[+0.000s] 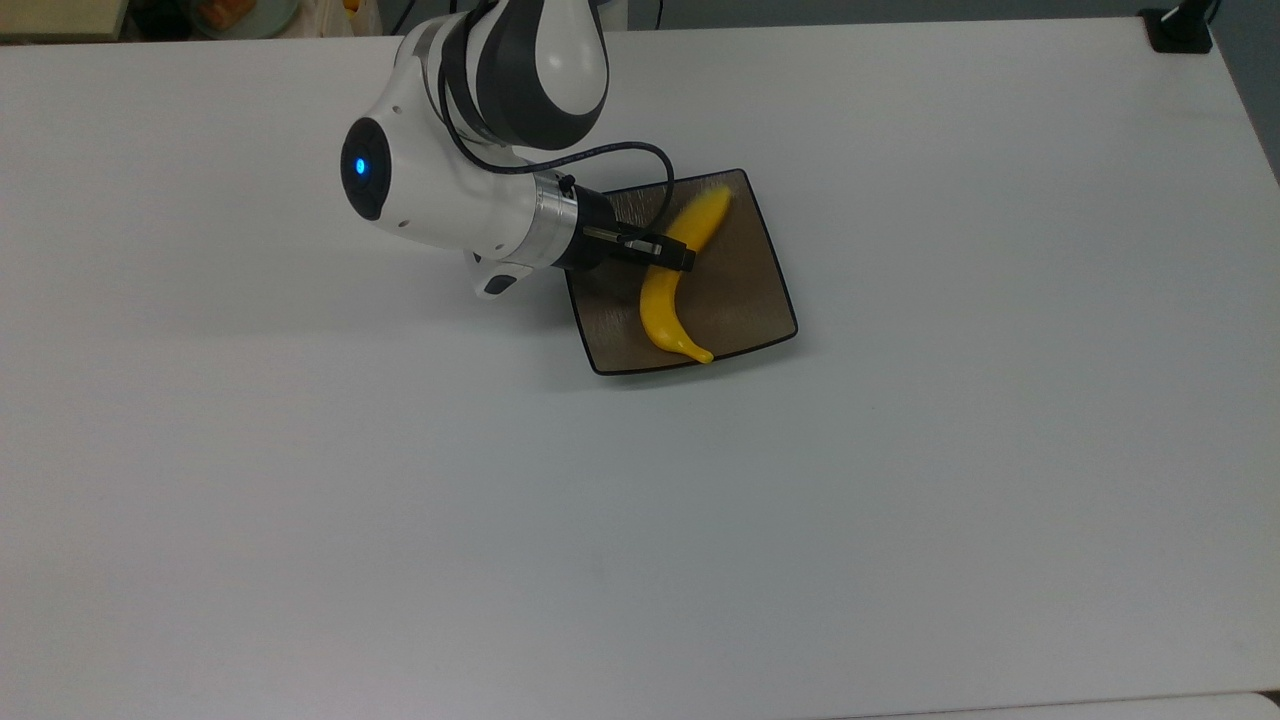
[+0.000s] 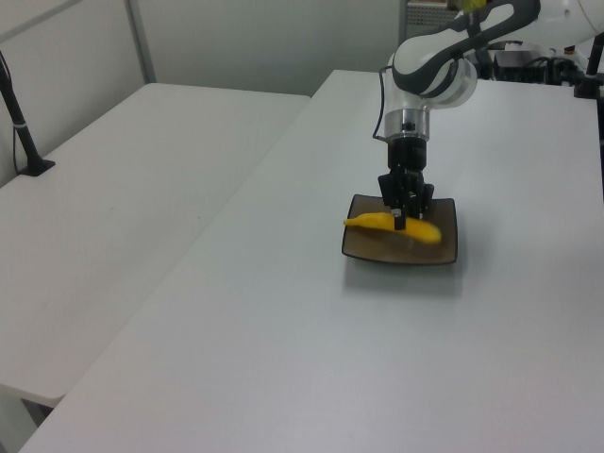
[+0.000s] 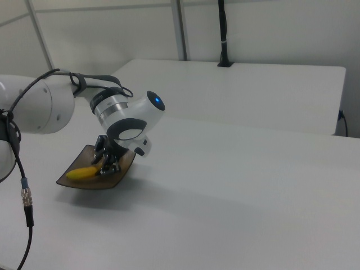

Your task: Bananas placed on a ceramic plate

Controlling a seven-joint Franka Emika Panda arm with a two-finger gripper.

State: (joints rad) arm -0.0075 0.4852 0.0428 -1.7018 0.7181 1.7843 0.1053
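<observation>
A broad white table point(image 1: 900, 500) is seen across the top view, evenly lit, with soft shading toward the lower edge. A black clamp base point(image 1: 1180, 28) is fixed at the upper right corner of that frame. In the left view, a second white table point(image 2: 123, 217) is set alongside at the frame's left, only a seam being left between the two, and a black post point(image 2: 21, 123) is mounted at its far left edge. Pale wall panels point(image 2: 264, 42) with a metal upright are shown behind. In the right view, another white table point(image 3: 242, 95) is placed at the back, a black pole point(image 3: 223, 34) rising against the wall.
</observation>
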